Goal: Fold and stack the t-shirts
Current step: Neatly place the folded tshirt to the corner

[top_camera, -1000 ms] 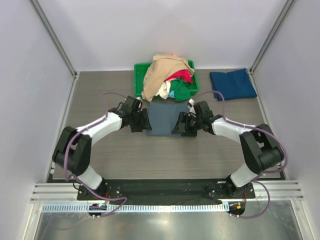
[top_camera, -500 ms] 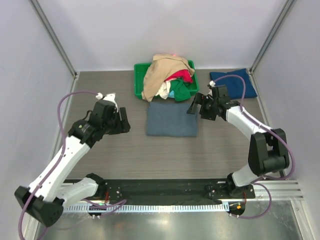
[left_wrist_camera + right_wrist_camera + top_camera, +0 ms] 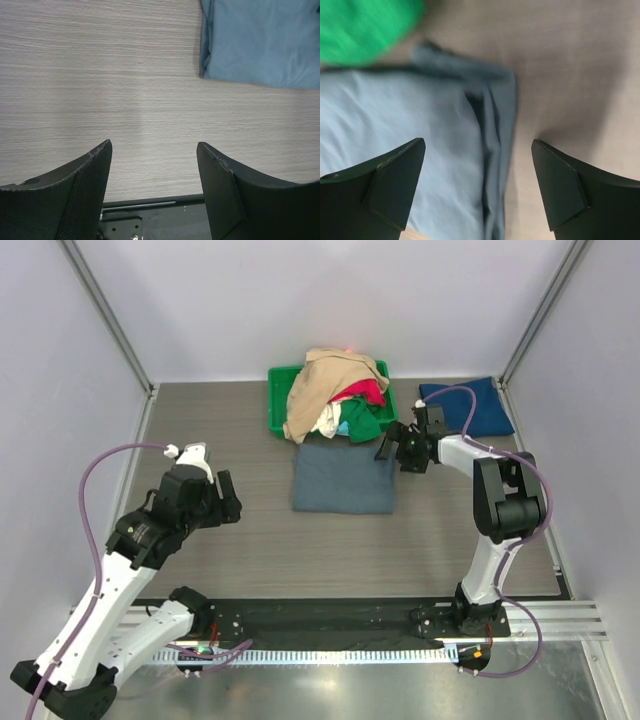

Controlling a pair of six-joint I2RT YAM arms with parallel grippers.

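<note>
- Clothing is heaped in the green plastic bin [image 3: 278, 390] at the far side of the grey wood-grain table [image 3: 200, 420]. A crumpled tan t-shirt [image 3: 325, 385] lies on top, with a red t-shirt [image 3: 365, 392], a green t-shirt [image 3: 362, 422] and a bit of white t-shirt [image 3: 327, 424] spilling over the near rim.
- Just in front of the bin lies the slate grey-blue t-shirt [image 3: 343, 480], folded into a flat rectangle, its far edge under the overhanging pile.
- A dark navy-teal t-shirt [image 3: 467, 408], also folded, lies by itself in the far right corner, well apart from the grey one.
- The left gripper [image 3: 226, 498] hangs over bare table well to the left of the folded grey-blue shirt. Its wrist view shows both black fingers [image 3: 80, 185] spread apart with only tabletop between them, and one corner of the shirt shows at the upper right.
- The right gripper [image 3: 390, 449] sits at the shirt's far right corner. Its claw stands wide, one finger over the cloth and the other over the table, and it grips nothing.
- At the top left of the right wrist view is a blurred green patch [image 3: 365, 25] — cloth or bin, I cannot tell.
</note>
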